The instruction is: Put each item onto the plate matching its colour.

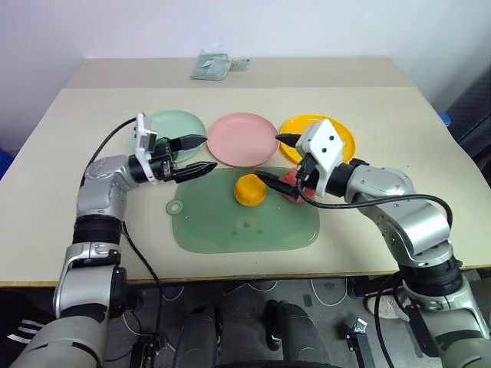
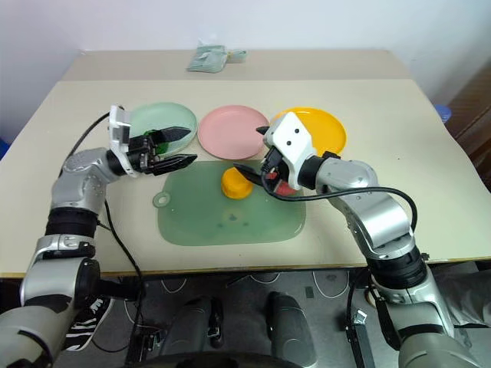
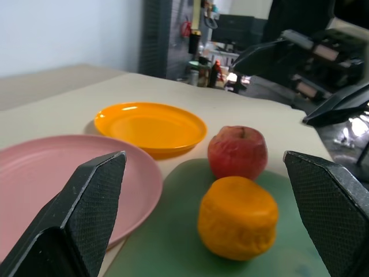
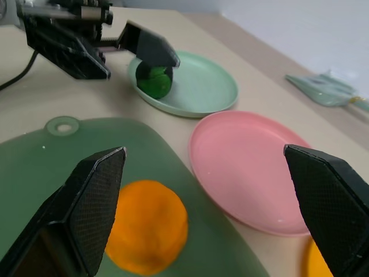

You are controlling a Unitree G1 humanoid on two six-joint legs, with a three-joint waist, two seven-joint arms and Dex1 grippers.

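With the right gripper (image 1: 270, 159) spread wide and empty at frame centre, the orange-yellow fruit (image 1: 250, 189) could be nudged aside — or the pinkish-red apple (image 3: 237, 152) beside it rolled — while the left gripper (image 1: 199, 154), equally wide and holding nothing, hangs mid-left.

Yellow plate (image 3: 151, 127) looking like glossy plastic, light glinting along rim. Pink plate (image 4: 248, 167) and mint green plate (image 4: 199, 86) showing smooth plastic with softer sheen. Green mat (image 1: 245, 226) appearing translucent, smooth. Orange-yellow fruit (image 3: 237, 217) showing dull, faintly pitted skin; pinkish-red apple (image 3: 237, 152) looking matt. Finger pads (image 3: 95, 202) showing fine cross-hatched black texture. Table (image 1: 69, 161) looking matt beige.
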